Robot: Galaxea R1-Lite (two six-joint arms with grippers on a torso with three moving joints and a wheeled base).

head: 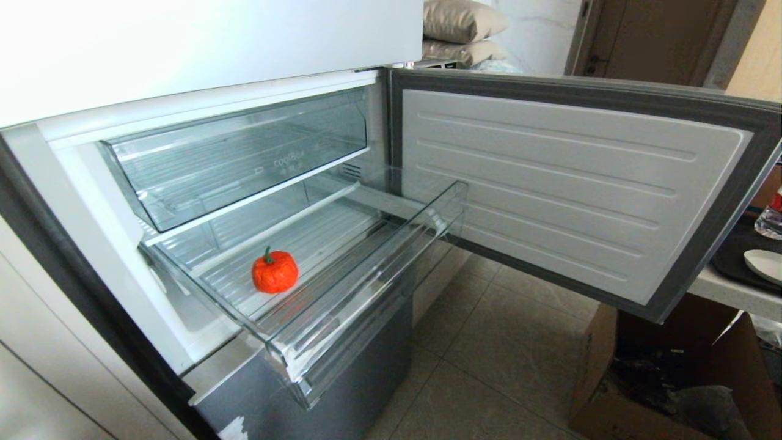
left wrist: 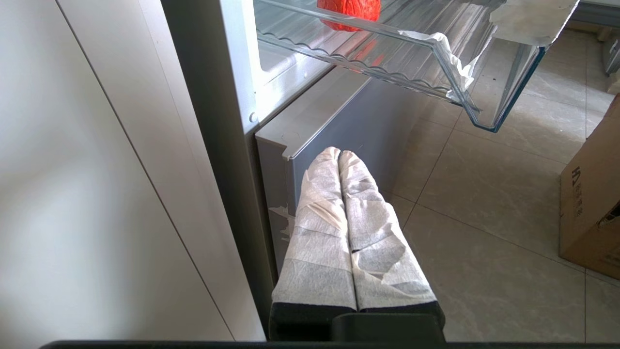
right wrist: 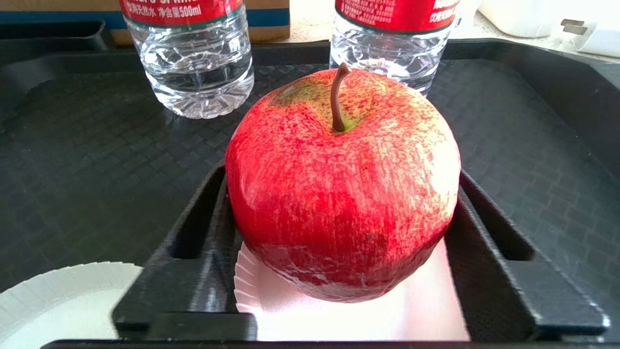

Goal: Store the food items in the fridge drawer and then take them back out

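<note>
The clear fridge drawer (head: 366, 269) stands pulled out of the open fridge, with white tape scraps at its front corner (left wrist: 455, 63). One orange-red, green-stemmed food item (head: 275, 272) lies inside it; its underside also shows in the left wrist view (left wrist: 348, 12). A glossy red apple (right wrist: 339, 194) sits on a white paper plate (right wrist: 436, 310). My right gripper (right wrist: 341, 177) has a black finger pressed against each side of the apple. It is outside the head view. My left gripper (left wrist: 339, 155), wrapped in white tape, hangs shut and empty low beside the fridge.
The plate rests on a black tray (right wrist: 97, 169) with two water bottles (right wrist: 193, 58) behind the apple and a second paper plate (right wrist: 58, 300). The fridge door (head: 580, 183) swings open to the right. A deeper lettered drawer (head: 244, 153) sits above. A cardboard box (head: 660, 379) stands on the floor.
</note>
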